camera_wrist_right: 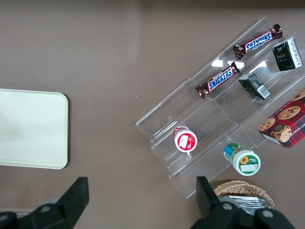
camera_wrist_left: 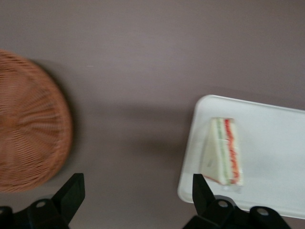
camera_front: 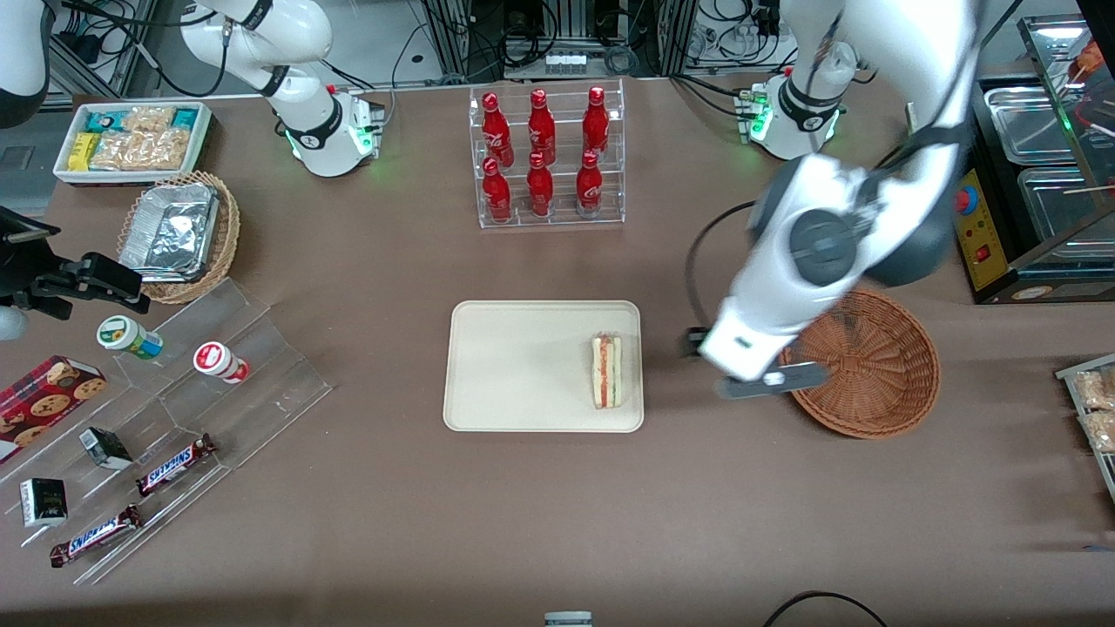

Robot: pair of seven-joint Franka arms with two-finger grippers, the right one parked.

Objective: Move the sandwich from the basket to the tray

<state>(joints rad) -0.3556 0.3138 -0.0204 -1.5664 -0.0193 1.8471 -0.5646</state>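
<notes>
Sandwich (camera_front: 607, 371): lying on its side on the tray (camera_front: 514, 366), near the edge closest to the basket (camera_front: 880, 366). Hand (camera_wrist_left: 137, 191): hovering over the bare counter (camera_wrist_left: 143, 71) between tray and basket, fingers (camera_wrist_left: 70, 193) spread apart, gripping nothing

Sandwich (camera_front: 607, 371) on tray (camera_front: 514, 366), claw (camera_wrist_left: 138, 191) above table between tray and basket (camera_front: 880, 366)

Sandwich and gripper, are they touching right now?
Apart. In the left wrist view the open gripper hangs over bare table between basket and tray, with the sandwich lying alone on the tray.
</notes>
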